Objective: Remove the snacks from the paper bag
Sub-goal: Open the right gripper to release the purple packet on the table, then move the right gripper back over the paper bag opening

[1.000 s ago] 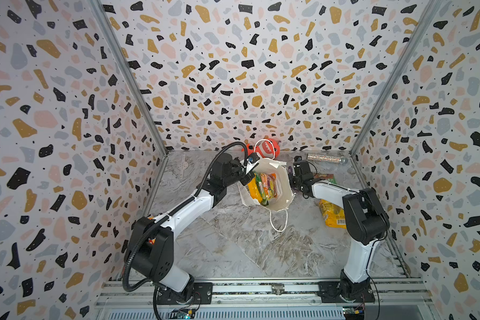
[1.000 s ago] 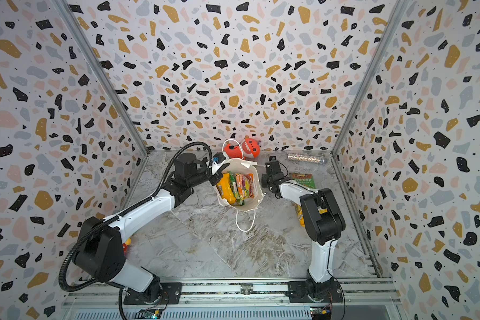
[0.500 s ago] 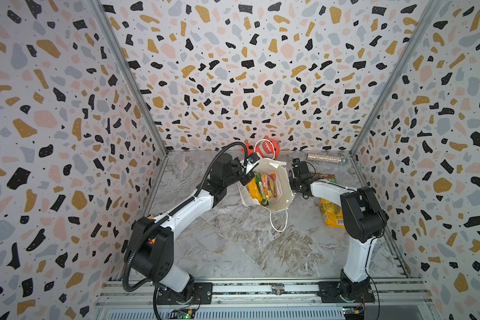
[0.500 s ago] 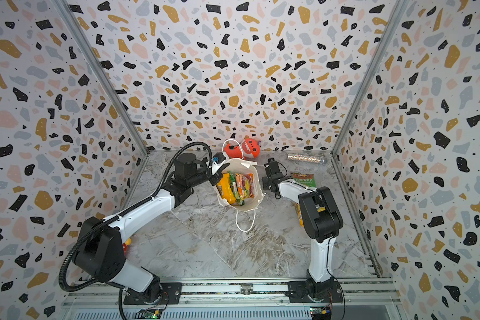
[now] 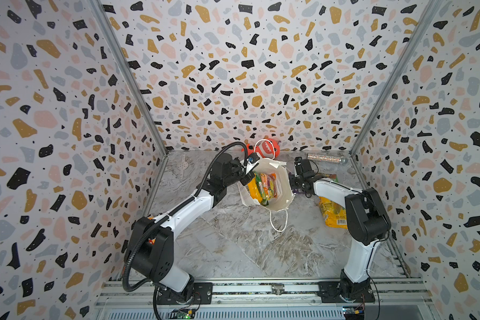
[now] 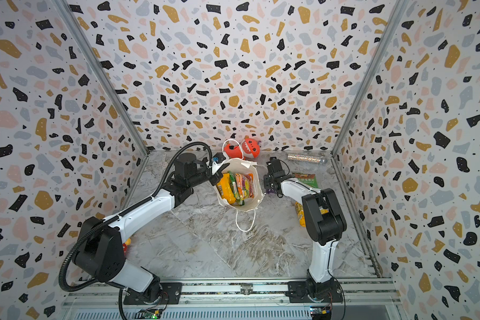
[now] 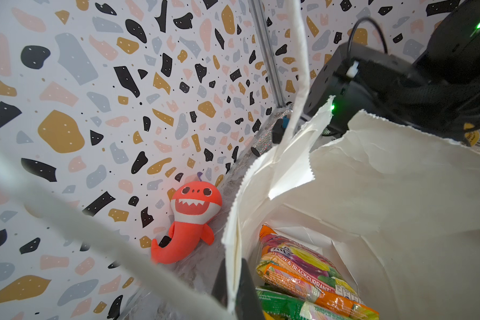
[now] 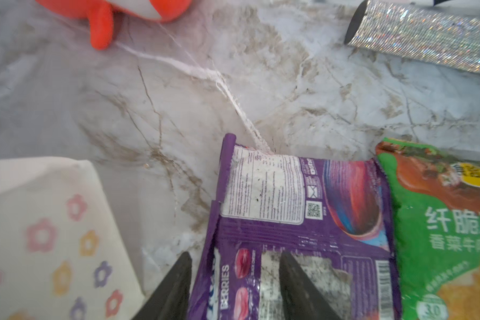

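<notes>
Right gripper [image 8: 236, 256]: jaws have sprung apart since a second ago, when they were shut; both arms and the bag sit just where they were.
Top views, paper bag [image 5: 284, 191] [image 6: 257, 194]: upright toward the back of the marble table [image 5: 233, 249], mouth gaping, one cord handle [image 5: 279, 224] trailing down in front.
Top views, packets in the bag [image 5: 262, 185]: yellow, green and orange ones on edge, side by side inside.
Top views, left gripper [image 5: 245, 180]: right at the bag's left rim.
Top views, right side: right gripper low, just beside the bag's right wall; green packet [image 5: 327, 177] and orange-yellow packet [image 5: 331, 212] flat on the table by that arm.
Top views, back wall: shark plush [image 5: 266, 148] and glittery tube [image 5: 324, 158], well apart.
Left wrist, left gripper: clamped on the bag's rim, paper edge running between the dark fingers [image 7: 247, 288].
Left wrist, bag interior: orange packet [image 7: 302, 266] reading "LEMON & BLACKCURRANT" lies against a green one.
Right wrist, purple packet [image 8: 302, 230]: out of the bag, flat on the table, edge to edge with the green packet.
Right wrist, right gripper: fingers spread, one off the packet's edge, one over it; nothing pinched, contact unclear.
Right wrist, bag: flower-patterned side just beside the gripper.
</notes>
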### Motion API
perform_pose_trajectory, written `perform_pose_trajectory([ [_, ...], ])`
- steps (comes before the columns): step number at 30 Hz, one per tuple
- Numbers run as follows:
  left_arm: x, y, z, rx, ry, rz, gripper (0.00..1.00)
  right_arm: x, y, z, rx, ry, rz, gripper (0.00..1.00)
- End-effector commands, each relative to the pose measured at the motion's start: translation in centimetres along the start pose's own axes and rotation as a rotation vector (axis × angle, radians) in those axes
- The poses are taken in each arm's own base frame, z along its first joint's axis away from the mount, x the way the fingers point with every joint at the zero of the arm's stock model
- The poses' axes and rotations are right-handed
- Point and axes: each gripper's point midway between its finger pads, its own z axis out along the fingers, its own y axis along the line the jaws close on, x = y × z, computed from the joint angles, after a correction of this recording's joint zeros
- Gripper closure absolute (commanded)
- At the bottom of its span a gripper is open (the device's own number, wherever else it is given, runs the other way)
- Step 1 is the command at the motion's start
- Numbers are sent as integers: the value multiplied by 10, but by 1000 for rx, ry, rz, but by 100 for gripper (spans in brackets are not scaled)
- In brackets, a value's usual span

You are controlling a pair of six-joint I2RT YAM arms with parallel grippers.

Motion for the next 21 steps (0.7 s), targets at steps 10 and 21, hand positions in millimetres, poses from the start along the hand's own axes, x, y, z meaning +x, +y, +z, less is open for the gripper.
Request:
perform_pose_trajectory([
  [10, -33, -4, -8, 33, -103, 57, 100, -95, 47, -178, -265, -358, 25, 46],
  [21, -22, -23, -14, 118, -52, 114, 100, -44, 116, -281, -518, -445, -119, 64],
])
